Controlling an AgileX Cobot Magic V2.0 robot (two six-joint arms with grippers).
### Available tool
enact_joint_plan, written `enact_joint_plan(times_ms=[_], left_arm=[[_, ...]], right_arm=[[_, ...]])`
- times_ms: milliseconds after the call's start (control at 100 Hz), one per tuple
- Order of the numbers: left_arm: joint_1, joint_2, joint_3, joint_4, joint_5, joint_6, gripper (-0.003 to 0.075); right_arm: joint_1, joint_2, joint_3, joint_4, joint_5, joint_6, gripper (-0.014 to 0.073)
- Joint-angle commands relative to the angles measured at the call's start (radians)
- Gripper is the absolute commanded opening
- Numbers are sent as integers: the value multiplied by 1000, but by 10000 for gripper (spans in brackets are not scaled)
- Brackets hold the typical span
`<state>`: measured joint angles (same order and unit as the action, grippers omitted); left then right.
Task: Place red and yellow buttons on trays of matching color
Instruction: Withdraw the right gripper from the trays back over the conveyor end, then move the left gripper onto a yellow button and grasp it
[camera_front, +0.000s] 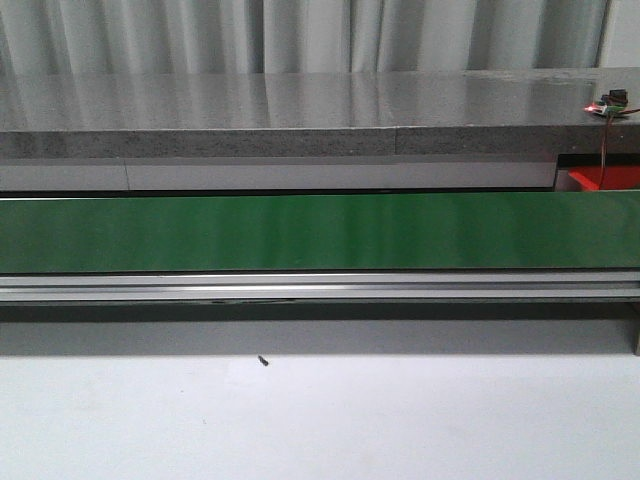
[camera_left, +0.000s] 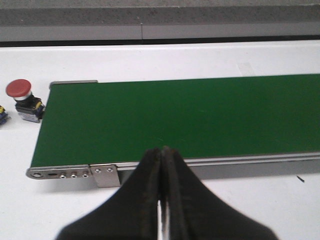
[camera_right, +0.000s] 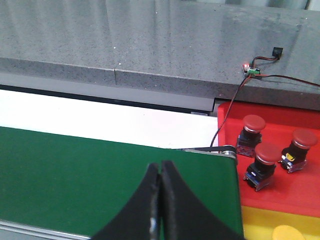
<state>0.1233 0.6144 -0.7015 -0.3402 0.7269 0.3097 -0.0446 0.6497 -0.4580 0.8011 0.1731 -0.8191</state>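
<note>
My left gripper (camera_left: 163, 150) is shut and empty, hovering over the near rail of the green conveyor belt (camera_left: 175, 117). Off the belt's end, on the white table, stands a red button (camera_left: 22, 97) on a black base. My right gripper (camera_right: 160, 166) is shut and empty above the other end of the belt (camera_right: 100, 175). Beside that end lies the red tray (camera_right: 300, 192) holding three red buttons (camera_right: 252, 130) (camera_right: 265, 160) (camera_right: 300, 145). A yellow tray (camera_right: 260, 222) adjoins it, with a yellow button (camera_right: 289, 233) at the frame edge. Neither gripper shows in the front view.
A grey stone counter (camera_front: 300, 110) runs behind the belt (camera_front: 320, 232). A small circuit board with wires (camera_right: 252, 71) sits on its edge above the red tray (camera_front: 605, 178). A blue object (camera_left: 2, 116) lies partly cut off near the lone red button. A small dark speck (camera_front: 263, 361) lies on the white table.
</note>
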Motion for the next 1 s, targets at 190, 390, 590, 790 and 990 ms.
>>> enact_joint_plan(times_ms=[190,390,590,790,990], left_arm=[[119,259,-203,-23,-22,-41,-20],[203,450,-316,-68,-38,-41,-13],[272,598,-412,-76,-47,-41,277],[325,759,-507,-101,-40,-43,617],[398,919,-619,-101,-33,-116,618]], right_arm=[[0,-6,-25,18,-55,-11,-118],[0,-6,-25,18,-55,-11,-118],[0,-6,-25,18,-60,-11,-118],[0,-6,-25,18,-64,-11,-118],[0,-6,-25,18,-63,-11,-118]])
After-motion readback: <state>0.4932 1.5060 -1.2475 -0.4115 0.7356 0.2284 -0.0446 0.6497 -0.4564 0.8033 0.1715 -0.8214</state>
